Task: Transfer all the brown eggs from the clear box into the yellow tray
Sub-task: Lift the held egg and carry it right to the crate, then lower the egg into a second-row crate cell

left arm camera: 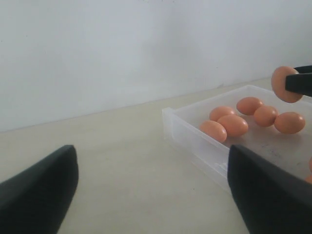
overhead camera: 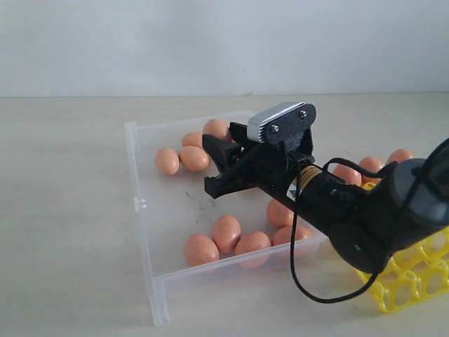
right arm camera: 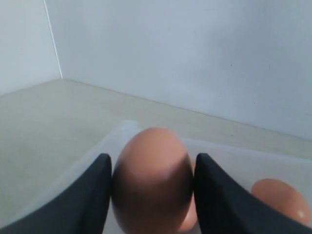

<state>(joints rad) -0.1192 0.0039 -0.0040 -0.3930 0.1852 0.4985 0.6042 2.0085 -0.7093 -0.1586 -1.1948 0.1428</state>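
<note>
"What has the right gripper (right arm camera: 152, 163) got?"

"Its jaws are clamped on one brown egg (right arm camera: 151, 187), lifted clear of the floor of the box (overhead camera: 142, 210)."

"And the left gripper (left arm camera: 151, 158)?"

"Spread wide with nothing between the fingers, outside the box, looking at one of its corners."

"The other eggs (overhead camera: 194, 158)?"

"A few are already in the yellow tray; the rest are lying in the box, some by its far wall and some along its near wall. The yellow tray (overhead camera: 393, 295) is just beside the box, partly behind the right arm."
</note>
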